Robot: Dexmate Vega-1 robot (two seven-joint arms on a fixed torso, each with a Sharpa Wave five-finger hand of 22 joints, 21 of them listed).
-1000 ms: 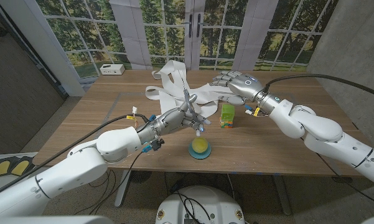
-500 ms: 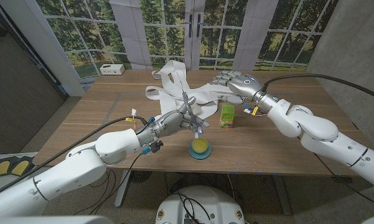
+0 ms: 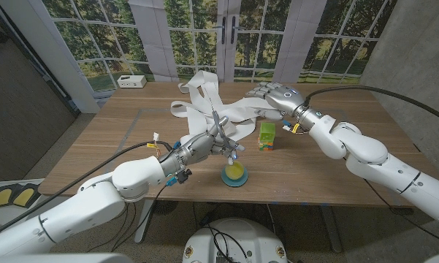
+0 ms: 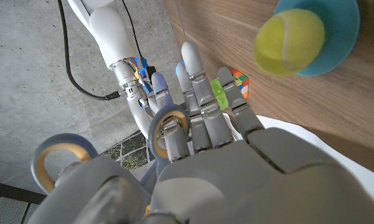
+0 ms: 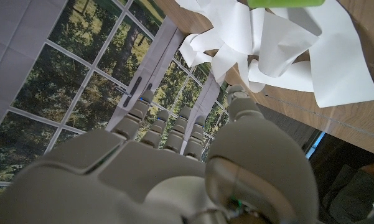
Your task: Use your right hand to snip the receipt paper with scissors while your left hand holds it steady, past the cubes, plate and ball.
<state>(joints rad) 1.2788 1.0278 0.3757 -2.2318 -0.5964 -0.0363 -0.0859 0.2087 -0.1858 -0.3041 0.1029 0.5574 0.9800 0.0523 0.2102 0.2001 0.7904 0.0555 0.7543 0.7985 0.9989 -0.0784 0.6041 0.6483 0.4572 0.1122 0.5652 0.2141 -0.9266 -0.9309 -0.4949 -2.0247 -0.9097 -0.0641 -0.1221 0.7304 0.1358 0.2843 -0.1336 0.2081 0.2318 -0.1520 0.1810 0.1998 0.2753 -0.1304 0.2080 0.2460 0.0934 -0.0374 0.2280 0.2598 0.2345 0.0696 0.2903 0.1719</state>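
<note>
Showing no legible writing, receipt paper (image 3: 213, 102), stacked cubes (image 3: 266, 136), ball (image 3: 234, 171)

Wooden table (image 3: 117, 139) before tall paned windows (image 3: 182, 36), grey walls (image 3: 14, 95).

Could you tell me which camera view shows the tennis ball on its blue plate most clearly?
The left wrist view: the tennis ball sits large on the blue plate. The head view shows the ball small, near the table's front edge. The right wrist view looks over receipt paper instead.

Wooden table (image 3: 336, 157): paper (image 3: 204, 102), plate (image 3: 234, 180), cubes (image 3: 266, 136)
</note>
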